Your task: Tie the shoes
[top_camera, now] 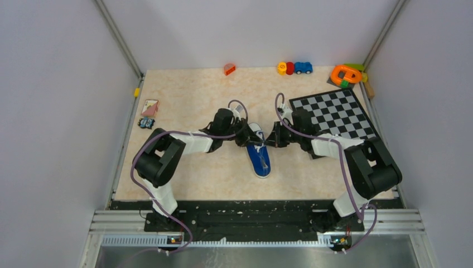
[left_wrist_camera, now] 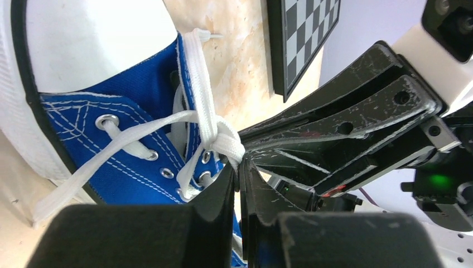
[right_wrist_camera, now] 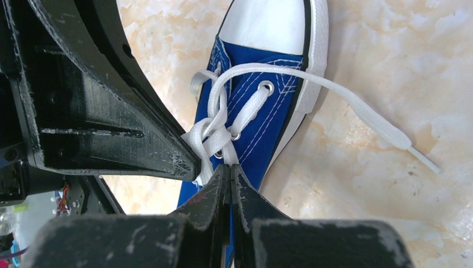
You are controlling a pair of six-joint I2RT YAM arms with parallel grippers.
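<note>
left claw (left_wrist_camera: 240,174), right claw (right_wrist_camera: 228,170) each pinching laces (right_wrist_camera: 245,70) at knot (left_wrist_camera: 227,144), sneaker (top_camera: 260,160) lying bench (top_camera: 206,176) centre; likely opposing for tightening.

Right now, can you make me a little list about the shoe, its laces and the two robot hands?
Shoe: blue sneaker, white toe cap, lying on the table
Laces: white laces crossed and bunched mid-shoe, no bow yet
Left hand: left gripper shut on the laces at the crossing
Right hand: right gripper shut on the laces, same spot
Loose end: one lace end lies on the table beside the shoe
</note>
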